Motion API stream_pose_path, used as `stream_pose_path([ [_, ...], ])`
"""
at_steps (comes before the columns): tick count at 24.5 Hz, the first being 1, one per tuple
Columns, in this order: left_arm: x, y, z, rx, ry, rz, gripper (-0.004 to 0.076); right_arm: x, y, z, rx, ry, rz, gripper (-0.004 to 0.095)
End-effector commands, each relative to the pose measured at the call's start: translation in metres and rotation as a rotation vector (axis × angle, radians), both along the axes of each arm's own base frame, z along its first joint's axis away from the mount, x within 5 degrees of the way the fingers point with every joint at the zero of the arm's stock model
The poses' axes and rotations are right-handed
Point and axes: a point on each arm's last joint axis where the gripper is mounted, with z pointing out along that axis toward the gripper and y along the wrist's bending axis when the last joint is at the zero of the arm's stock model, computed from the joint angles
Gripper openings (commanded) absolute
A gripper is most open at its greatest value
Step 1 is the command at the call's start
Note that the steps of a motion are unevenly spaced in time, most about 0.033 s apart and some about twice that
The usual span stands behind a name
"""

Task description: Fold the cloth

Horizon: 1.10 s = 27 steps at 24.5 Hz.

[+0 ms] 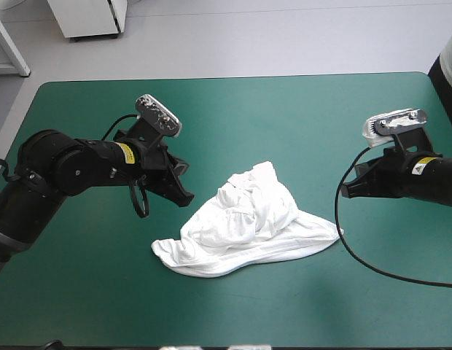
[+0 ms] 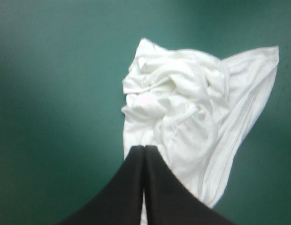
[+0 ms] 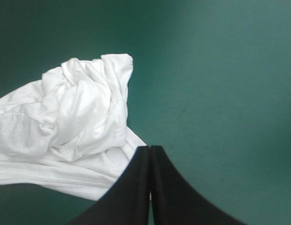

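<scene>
Closest to each wrist camera, the black fingers (image 2: pixel 131 187) of the left gripper (image 2: pixel 144 148) are pressing together into one pointed arch and gripping nothing. The right gripper (image 3: pixel 149 148) is showing the same closed, empty arch. From above, the left gripper (image 1: pixel 184 198) is hovering just beside the left side of the T-shirt (image 1: pixel 244 230), its tips apart from the fabric. The right gripper (image 1: pixel 345 191) is waiting near the opposite side, a little off the pointed corner that is reaching toward it.

That T-shirt is lying as a crumpled white heap around the middle of the table (image 1: pixel 284 117), somewhat toward the near edge, on the teal-green cover. Its centre is bunching into ridges and knots, and a flatter skirt of fabric is spreading along the near side. Neither sleeves nor collar are showing clearly, so I cannot tell which edge is the hem.

Both arms seem to be flanking the heap because folding has to begin with spreading it, one gripper taking each side. By my judgement the task is barely starting: nothing is lying flat and no fold is made. The next move is likely calling for the fingers to be opening and coming down on a loose outer edge rather than on the bunched centre. Pinching several layers at once could be dragging the whole heap along instead of opening it out.
</scene>
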Motion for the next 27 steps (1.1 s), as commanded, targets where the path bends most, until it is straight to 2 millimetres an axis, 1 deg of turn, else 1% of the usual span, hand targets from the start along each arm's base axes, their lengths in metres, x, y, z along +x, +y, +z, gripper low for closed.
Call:
stream_pose_path([
  [1, -0.023, 0.015, 0.022, -0.007, -0.058, 0.018, 0.0020, -0.009, -0.002, 0.019, -0.038, -0.054, -0.017, 0.0037],
  [3, -0.035, 0.023, 0.028, 0.026, -0.096, 0.017, 0.0093, -0.018, 0.001, 0.022, -0.080, -0.032, 0.009, 0.0139],
  [4, -0.043, 0.028, 0.032, 0.043, -0.112, 0.022, 0.0148, -0.023, 0.003, 0.024, -0.095, -0.035, 0.020, 0.0208],
  [5, -0.053, 0.034, 0.035, 0.056, -0.118, 0.032, 0.0214, -0.028, 0.004, 0.027, -0.102, -0.051, 0.023, 0.0267],
  [7, -0.066, 0.044, 0.037, 0.078, -0.110, 0.057, 0.0341, -0.040, 0.007, 0.030, -0.112, -0.057, 0.034, 0.0420],
  [9, -0.077, 0.052, 0.040, 0.044, -0.120, 0.080, 0.0467, -0.050, 0.004, 0.030, -0.111, -0.032, 0.003, 0.0539],
  [11, -0.083, 0.057, 0.038, 0.037, -0.119, 0.091, 0.0519, -0.059, 0.003, 0.033, -0.078, -0.048, -0.011, 0.0595],
  [14, -0.079, 0.056, 0.024, 0.070, -0.081, 0.100, 0.0517, -0.073, -0.002, 0.039, -0.062, -0.090, -0.014, 0.0604],
  [16, -0.076, 0.053, 0.008, 0.108, -0.036, 0.099, 0.0517, -0.082, -0.005, 0.042, -0.051, -0.115, -0.017, 0.0604],
  [17, -0.070, 0.049, -0.010, 0.159, 0.013, 0.100, 0.0517, -0.087, -0.007, 0.044, -0.040, -0.129, -0.022, 0.0604],
  [18, -0.067, 0.048, -0.020, 0.183, 0.039, 0.107, 0.0517, -0.090, -0.009, 0.045, -0.046, -0.140, -0.031, 0.0604],
  [19, -0.061, 0.045, -0.042, 0.240, 0.102, 0.134, 0.0517, -0.090, -0.011, 0.045, -0.060, -0.145, -0.046, 0.0604],
  [20, -0.059, 0.043, -0.053, 0.272, 0.131, 0.139, 0.0517, -0.090, -0.012, 0.045, -0.061, -0.145, -0.052, 0.0604],
  [21, -0.053, 0.040, -0.072, 0.336, 0.178, 0.138, 0.0517, -0.090, -0.012, 0.045, -0.065, -0.146, -0.054, 0.0604],
  [22, -0.050, 0.039, -0.079, 0.360, 0.193, 0.138, 0.0517, -0.089, -0.012, 0.044, -0.066, -0.142, -0.054, 0.0604],
  [23, -0.041, 0.034, -0.095, 0.412, 0.211, 0.138, 0.0517, -0.087, -0.012, 0.039, -0.080, -0.127, -0.058, 0.0603],
  [25, -0.027, 0.028, -0.113, 0.419, 0.222, 0.144, 0.0517, -0.080, -0.011, 0.020, -0.118, -0.064, -0.061, 0.0602],
  [26, -0.018, 0.027, -0.123, 0.415, 0.241, 0.163, 0.0517, -0.077, -0.010, 0.010, -0.123, -0.026, -0.065, 0.0602],
  [27, -0.011, 0.028, -0.129, 0.407, 0.263, 0.182, 0.0517, -0.076, -0.009, 0.003, -0.123, -0.002, -0.071, 0.0602],
])
